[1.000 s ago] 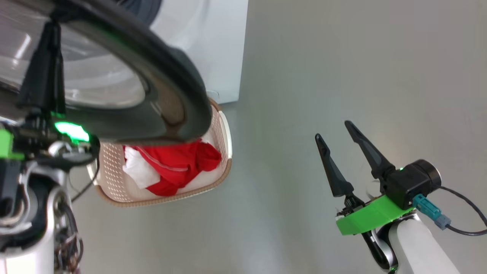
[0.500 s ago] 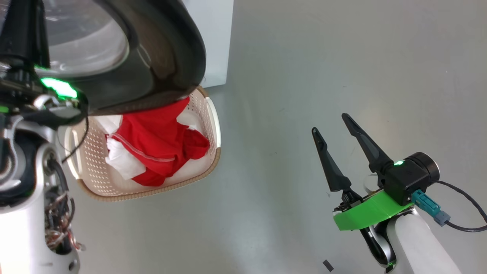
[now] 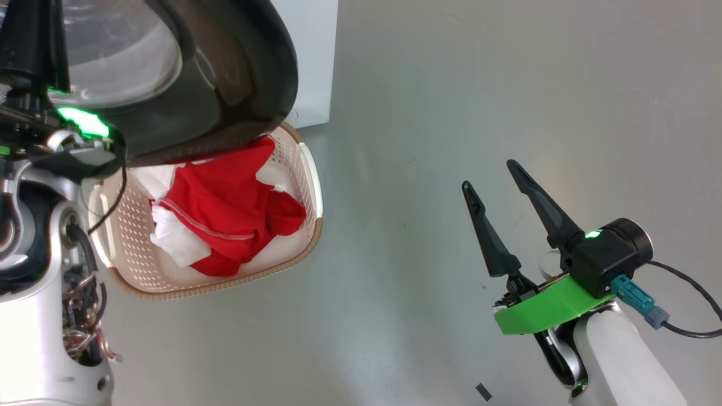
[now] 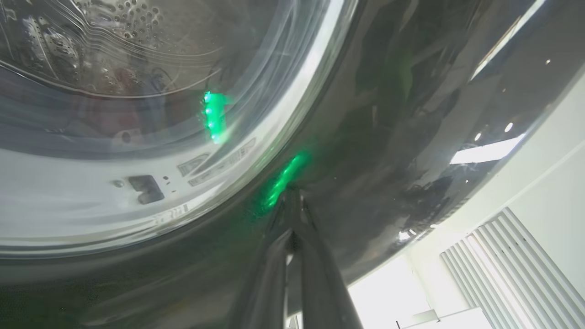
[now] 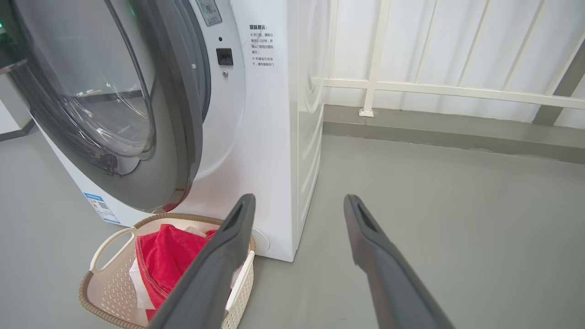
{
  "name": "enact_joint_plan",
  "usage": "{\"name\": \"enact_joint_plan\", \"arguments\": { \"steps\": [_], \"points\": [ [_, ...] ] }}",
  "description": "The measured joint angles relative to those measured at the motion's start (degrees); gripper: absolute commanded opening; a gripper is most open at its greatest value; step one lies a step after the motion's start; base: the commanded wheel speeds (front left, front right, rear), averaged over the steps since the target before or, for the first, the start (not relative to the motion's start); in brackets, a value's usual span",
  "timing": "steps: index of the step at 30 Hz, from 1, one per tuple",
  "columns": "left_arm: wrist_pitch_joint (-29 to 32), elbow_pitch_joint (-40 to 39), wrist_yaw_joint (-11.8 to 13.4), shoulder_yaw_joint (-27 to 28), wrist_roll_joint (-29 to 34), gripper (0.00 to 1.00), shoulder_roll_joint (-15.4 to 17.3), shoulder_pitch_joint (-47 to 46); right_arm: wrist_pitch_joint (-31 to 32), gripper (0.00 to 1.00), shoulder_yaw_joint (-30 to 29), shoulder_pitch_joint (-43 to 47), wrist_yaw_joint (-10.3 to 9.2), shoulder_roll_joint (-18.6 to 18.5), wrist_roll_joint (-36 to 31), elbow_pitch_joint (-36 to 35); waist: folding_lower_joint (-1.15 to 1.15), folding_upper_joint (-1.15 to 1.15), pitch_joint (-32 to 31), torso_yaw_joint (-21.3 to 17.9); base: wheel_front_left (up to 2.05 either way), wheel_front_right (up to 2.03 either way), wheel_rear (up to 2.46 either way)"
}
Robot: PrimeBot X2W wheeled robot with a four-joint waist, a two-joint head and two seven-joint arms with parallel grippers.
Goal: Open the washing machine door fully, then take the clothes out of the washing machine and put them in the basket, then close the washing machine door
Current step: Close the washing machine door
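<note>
Fingers of my left gripper are squeezed together on the washing machine door, my right gripper is wide and empty, and the clothes lie in the basket at nine o'clock, so I think only closing is left.

Smooth grey floor spreads out with a dull sheen; a small dark scrap lies on it near the bottom of the head view; at the far side a low grey kerb runs along the wall's foot; a white railing stands on it, with white ribbed panelling behind; the left wrist view catches a white slatted panel, brightly lit
</note>
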Motion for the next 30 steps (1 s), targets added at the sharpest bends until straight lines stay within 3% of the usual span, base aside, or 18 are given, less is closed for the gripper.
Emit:
{"name": "enact_joint_plan", "arguments": {
  "steps": [5,10,15,21,27,30],
  "points": [
    [1.0,-0.2,-0.6,-0.1,-0.2,1.0,-0.1,1.5,0.0,1.0,-0.6,0.0,0.0,0.0,0.0,0.0,0.0,0.0,-1.3,0.6,0.0,0.0,0.0],
    [1.8,-1.5,-2.9,-1.5,1.0,1.0,0.2,5.6,0.0,1.0,-0.7,0.1,0.0,0.0,0.0,0.3,-0.01,0.0,-2.9,1.5,0.0,0.0,0.0],
    [0.3,-2.9,-6.0,-3.6,7.8,1.0,2.3,11.6,0.0,1.0,-1.1,0.3,0.0,0.0,-0.2,0.5,0.0,0.0,-4.9,2.2,0.0,0.0,0.0],
    [-4.8,-3.8,-9.5,-6.8,20.4,1.0,5.5,17.7,0.0,1.0,-1.4,1.6,0.0,0.0,-0.4,0.9,0.0,0.0,-7.3,3.3,0.0,0.0,0.0],
    [-8.8,-5.4,-12.5,-8.3,25.1,1.0,5.5,22.0,0.0,1.0,-1.7,2.5,0.0,0.0,-0.4,0.9,0.0,0.0,-9.8,4.3,0.0,0.0,0.0],
    [-12.1,-5.8,-13.1,-9.2,31.5,1.0,7.0,26.2,0.0,1.0,-1.9,2.9,0.0,0.0,-0.4,0.9,0.0,0.0,-11.6,4.6,0.0,0.0,0.0]
  ]
}}
